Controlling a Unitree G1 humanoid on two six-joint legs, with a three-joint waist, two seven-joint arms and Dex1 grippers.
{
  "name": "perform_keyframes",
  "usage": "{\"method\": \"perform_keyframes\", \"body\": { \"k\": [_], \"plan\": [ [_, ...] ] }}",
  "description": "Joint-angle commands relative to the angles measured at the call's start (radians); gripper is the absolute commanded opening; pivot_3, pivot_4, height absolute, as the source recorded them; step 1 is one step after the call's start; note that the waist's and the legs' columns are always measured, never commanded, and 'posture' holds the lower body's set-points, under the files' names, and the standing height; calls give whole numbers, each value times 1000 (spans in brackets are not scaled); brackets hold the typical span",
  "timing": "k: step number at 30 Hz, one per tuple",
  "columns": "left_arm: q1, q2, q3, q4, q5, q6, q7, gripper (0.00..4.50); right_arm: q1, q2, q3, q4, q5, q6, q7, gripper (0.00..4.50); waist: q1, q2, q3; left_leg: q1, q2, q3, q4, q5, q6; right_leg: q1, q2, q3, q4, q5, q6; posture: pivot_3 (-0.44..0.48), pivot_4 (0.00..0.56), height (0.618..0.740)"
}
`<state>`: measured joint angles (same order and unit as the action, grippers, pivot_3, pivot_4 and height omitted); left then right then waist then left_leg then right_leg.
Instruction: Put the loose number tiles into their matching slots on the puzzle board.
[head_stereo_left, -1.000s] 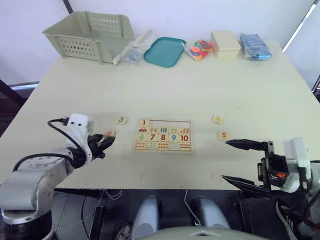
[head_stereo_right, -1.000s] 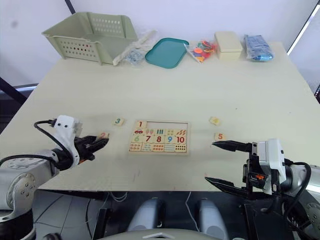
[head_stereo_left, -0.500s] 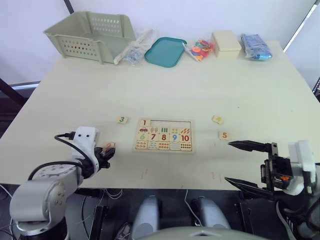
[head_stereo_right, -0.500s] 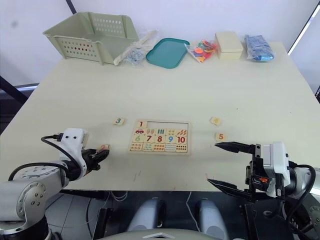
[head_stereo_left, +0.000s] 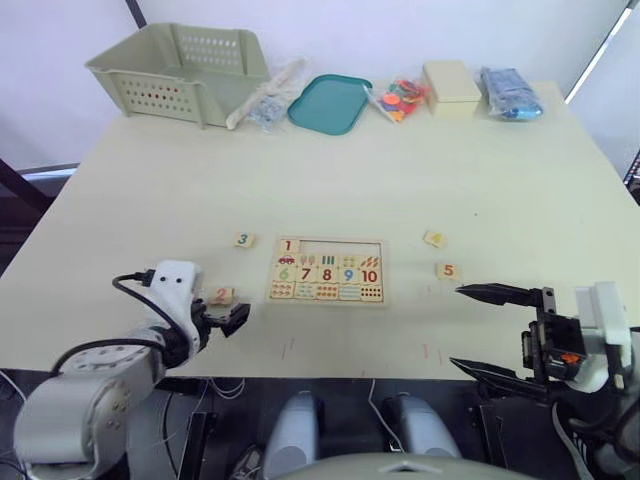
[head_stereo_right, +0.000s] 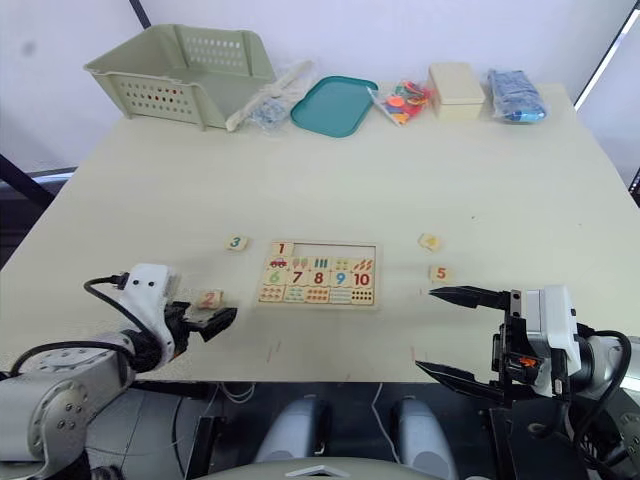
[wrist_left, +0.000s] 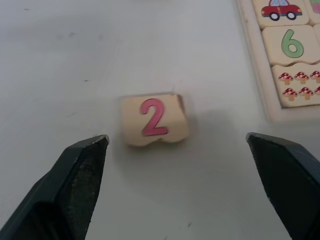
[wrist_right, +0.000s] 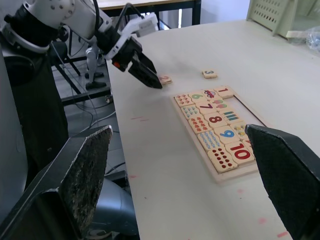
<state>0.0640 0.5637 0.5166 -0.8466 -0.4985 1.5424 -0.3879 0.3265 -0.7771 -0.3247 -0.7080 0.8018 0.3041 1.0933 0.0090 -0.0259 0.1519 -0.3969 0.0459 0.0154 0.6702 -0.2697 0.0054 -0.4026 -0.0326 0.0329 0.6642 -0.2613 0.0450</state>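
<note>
- The puzzle board (head_stereo_left: 327, 270) lies near the middle of the table's (head_stereo_left: 400, 170) near half. Its top row of slots (head_stereo_left: 335, 246) holds just one tile, the 1 (head_stereo_left: 289, 246), at the left end; the four recesses to its right are bare.
- So by my reading one of five tiles is placed and four are left.
- The 2 tile (wrist_left: 154, 119) lies flat on the table, left of the board and apart from it, near the front edge.
- The left gripper (head_stereo_left: 222, 318) sits low just on the near side of that tile, fingers spread wide. In its wrist view the tile lies between and beyond the two tips, touching neither, so nothing is held.
- The 3 tile (head_stereo_left: 243, 240) rests farther back, left of the board's far corner.
- The 5 tile (head_stereo_left: 448, 270) lies right of the board; another tile (head_stereo_left: 434, 238), its digit unreadable, lies just beyond it.
- The right gripper (head_stereo_left: 490, 328) hangs at the table's near right edge, jaws wide apart and empty, near the 5.
</note>
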Motion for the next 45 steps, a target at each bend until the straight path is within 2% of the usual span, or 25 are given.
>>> {"method": "perform_keyframes", "body": {
  "k": [1,3,4,8,13,18,24,27,31,34,38,45],
  "plan": [
    [61,143,136,11,-94,-67,-203,4440,-12,1,-11,-18,31,-3,0,4500,2,1,0,0,0,0,0,0,0,0,0,0,0,0,0,0,150,740],
    [125,259,163,100,-100,-191,-343,4440,-21,5,-5,-24,41,3,-11,4500,3,1,0,0,0,0,0,0,0,0,-1,0,0,0,0,0,150,740],
    [167,324,156,170,-70,-307,-441,4440,-23,4,-5,-28,47,6,-15,4500,3,0,0,0,0,1,0,0,0,0,-1,0,0,0,0,0,150,740],
    [239,483,149,402,-54,-602,-748,4440,-28,0,-2,-42,60,17,-29,4500,5,2,1,0,0,3,-1,0,0,0,-1,-1,-1,-1,-2,0,150,740],
    [96,649,-8,742,20,-953,-1013,4440,-27,-11,-11,-68,88,36,-39,4500,6,2,1,-1,0,3,-1,0,0,0,-2,-3,-2,-2,-4,0,150,740],
    [-138,679,-243,967,108,-1255,-1196,4440,-34,-21,-15,-85,102,51,-52,4500,5,2,1,-1,0,4,-1,0,0,-1,-1,-2,-1,-1,-1,0,150,740],
    [-336,686,-511,1146,156,-1496,-1227,4440,-16,-26,-26,-104,103,56,-57,4500,4,2,1,-1,1,4,-1,0,0,-1,0,-2,-1,-1,-1,0,150,740],
    [-451,659,-621,1240,183,-1566,-1227,4440,-18,-28,-26,-105,96,56,-61,4500,4,1,1,-2,1,4,-1,0,0,-1,0,-2,-1,0,0,0,150,740],
    [-559,614,-724,1357,220,-1657,-1227,4440,-15,-23,-18,-111,82,51,-69,4500,5,1,1,-2,1,4,0,0,0,-1,0,-2,-1,0,0,0,150,740],
    [-585,607,-778,1397,223,-1714,-1227,4440,-8,-19,-14,-118,75,49,-76,4500,1,1,1,-2,1,4,0,0,0,-1,0,-2,-1,0,0,0,150,740],
    [-605,592,-803,1440,232,-1773,-1227,2620,2,-17,-16,-128,75,47,-84,4500,3,1,1,-2,1,4,0,0,0,-1,1,-2,-1,0,0,0,150,740],
    [-638,559,-816,1508,261,-1844,-1227,2620,9,-12,-15,-134,69,43,-92,4500,4,1,1,-2,1,4,0,0,0,-1,0,-2,-1,0,0,0,150,740]
  ]
}}
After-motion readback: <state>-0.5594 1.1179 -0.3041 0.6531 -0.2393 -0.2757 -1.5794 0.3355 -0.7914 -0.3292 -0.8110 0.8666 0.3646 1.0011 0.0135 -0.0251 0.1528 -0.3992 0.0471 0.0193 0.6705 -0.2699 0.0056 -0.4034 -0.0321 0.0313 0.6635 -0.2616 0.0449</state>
